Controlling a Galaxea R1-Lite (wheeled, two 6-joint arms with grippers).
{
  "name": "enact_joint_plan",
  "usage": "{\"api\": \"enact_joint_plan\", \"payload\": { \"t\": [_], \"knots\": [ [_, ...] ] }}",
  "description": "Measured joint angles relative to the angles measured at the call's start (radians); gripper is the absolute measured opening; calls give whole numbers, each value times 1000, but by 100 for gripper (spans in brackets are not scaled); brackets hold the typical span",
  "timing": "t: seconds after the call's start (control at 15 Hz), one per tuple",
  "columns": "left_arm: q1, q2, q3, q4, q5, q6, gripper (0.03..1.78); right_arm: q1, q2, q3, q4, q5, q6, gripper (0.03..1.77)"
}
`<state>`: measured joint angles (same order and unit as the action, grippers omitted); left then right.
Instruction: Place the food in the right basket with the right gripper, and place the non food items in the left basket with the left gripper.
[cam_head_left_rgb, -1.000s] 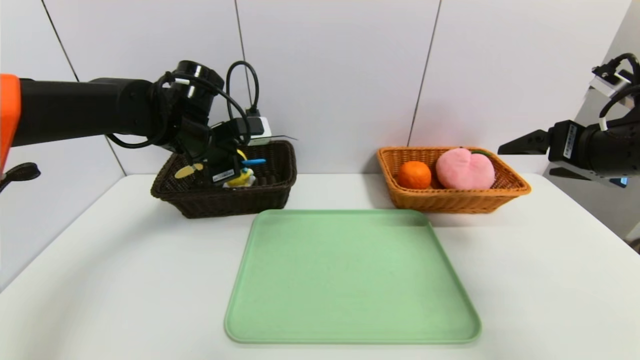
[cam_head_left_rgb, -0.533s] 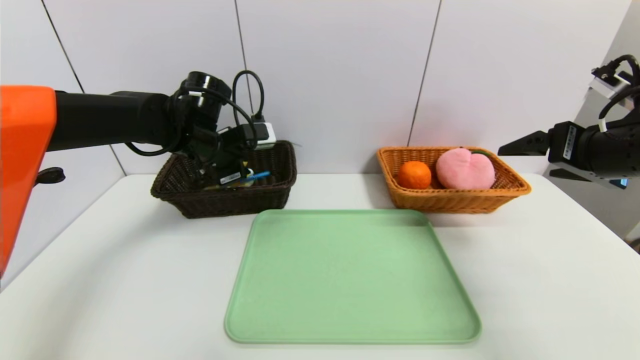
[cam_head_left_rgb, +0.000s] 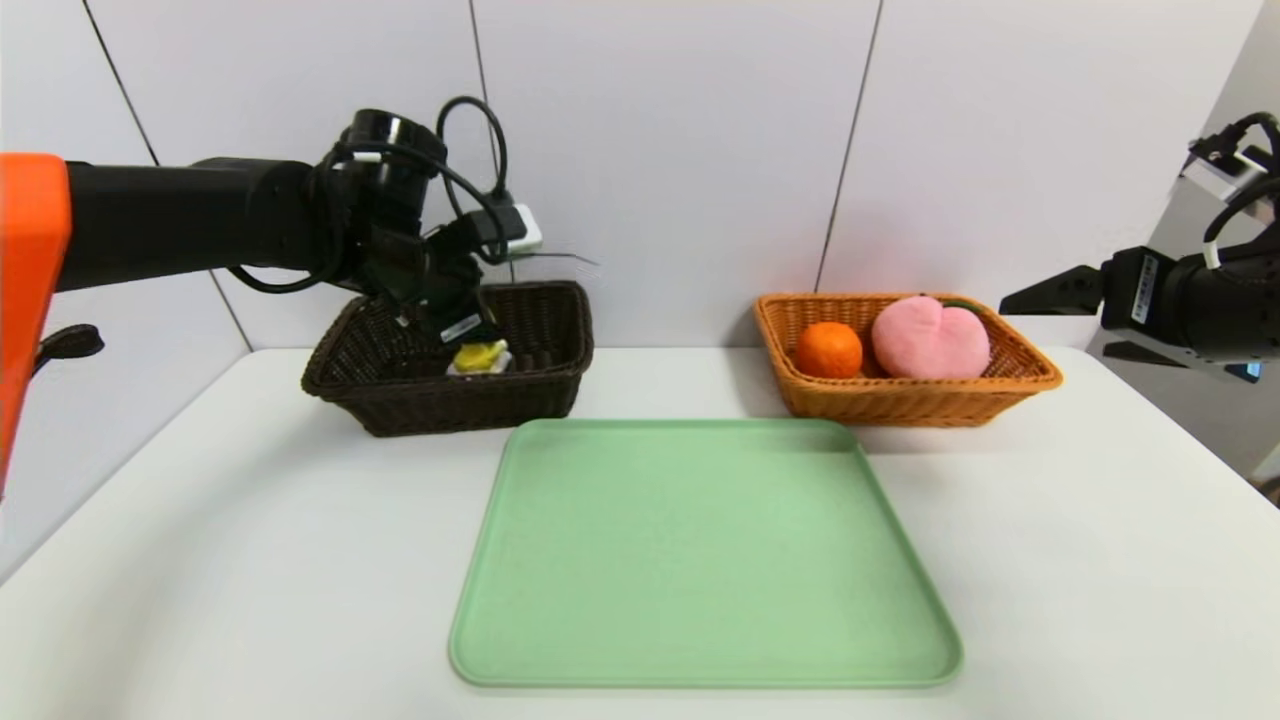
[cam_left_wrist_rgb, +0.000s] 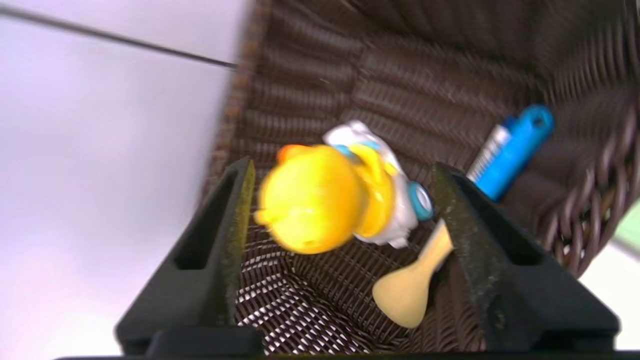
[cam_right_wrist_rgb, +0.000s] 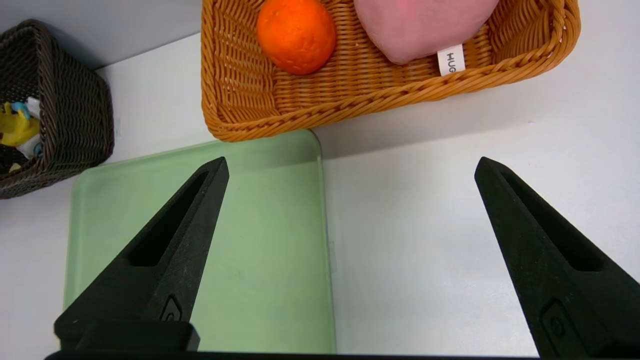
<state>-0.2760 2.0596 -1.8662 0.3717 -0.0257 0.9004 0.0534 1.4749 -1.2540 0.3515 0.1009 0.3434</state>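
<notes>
In the head view the left gripper (cam_head_left_rgb: 462, 330) hangs in the upper left of the frame, just above the rectangular dark brown woven wicker basket (cam_head_left_rgb: 455, 400). Its wrist view shows the two black fingers (cam_left_wrist_rgb: 220, 235) spread wide, holding nothing. Between them in that picture lies the small yellow duck toy on a white wheeled car (cam_left_wrist_rgb: 335, 200), apart from both fingers as far as can be told. The yellow spoon with a blue handle (cam_left_wrist_rgb: 410, 290) shows its pale bowl low in the frame, and the white marker with a blue cap (cam_left_wrist_rgb: 510, 150) leans against the basket wall at upper right.

The right gripper (cam_head_left_rgb: 1065, 320) is parked at the right edge of the head view, off the table, its fingers (cam_right_wrist_rgb: 165, 250) wide apart and empty.

The rectangular orange-tan woven wicker basket (cam_head_left_rgb: 900, 400) sits right of centre, holding the round orange fruit (cam_head_left_rgb: 828, 350) and the fuzzy pink plush peach (cam_head_left_rgb: 930, 338) side by side. The flat green plastic tray (cam_head_left_rgb: 700, 560) fills the lower middle of the white table (cam_head_left_rgb: 200, 560).
</notes>
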Motion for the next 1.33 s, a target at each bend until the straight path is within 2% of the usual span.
{"api": "enact_joint_plan", "payload": {
  "t": [0.2,0.4,0.67,0.8,1.0,1.33],
  "knots": [
    [-9,-31,-86,-1,27,-268,141,0,-16,1,0,1,1,170],
    [-12,-106,-111,42,124,-538,150,8,-39,0,0,4,-6,170],
    [4,-254,-97,266,250,-842,159,22,-115,23,0,9,-33,170],
    [5,-348,-61,403,285,-985,161,31,-176,54,8,1,-80,170],
    [2,-513,110,519,298,-1139,164,37,-293,157,9,-19,-153,170],
    [-2,-817,474,520,303,-1236,167,37,-489,310,8,-42,-215,170]
  ]
}}
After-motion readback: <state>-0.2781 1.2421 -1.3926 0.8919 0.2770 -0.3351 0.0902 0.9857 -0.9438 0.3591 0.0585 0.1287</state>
